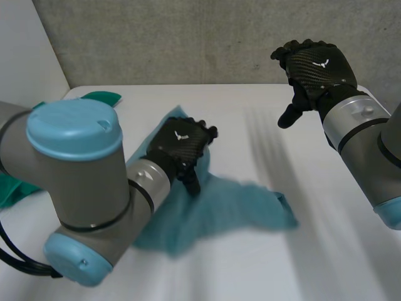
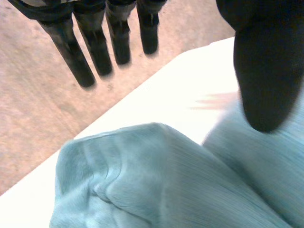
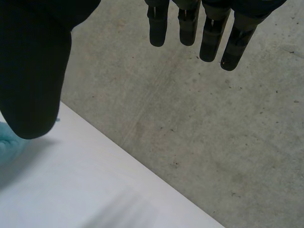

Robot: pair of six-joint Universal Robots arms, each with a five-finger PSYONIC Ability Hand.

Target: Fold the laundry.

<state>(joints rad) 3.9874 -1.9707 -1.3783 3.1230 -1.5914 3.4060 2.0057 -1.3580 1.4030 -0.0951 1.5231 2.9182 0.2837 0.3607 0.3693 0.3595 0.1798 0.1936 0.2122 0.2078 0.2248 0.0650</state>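
We see the light-blue cloth (image 1: pixel 232 210) crumpled on the white table (image 1: pixel 326 251), under the left hand (image 1: pixel 182 145). In the left wrist view its fingers (image 2: pixel 71 52) are straight and spread, reaching out past the cloth's bunched edge with nothing between them. The thumb (image 2: pixel 266 71) hangs just over the cloth; we cannot tell if it touches. The right hand (image 1: pixel 316 66) is up above the table, well apart from the cloth. Its fingers (image 3: pixel 209 33) are straight, thumb held away, holding nothing. A bit of the cloth shows just beside that thumb's tip. A dark green cloth (image 1: pixel 100 97) lies well apart from both hands' fingers, beyond the left arm (image 1: pixel 75 188).
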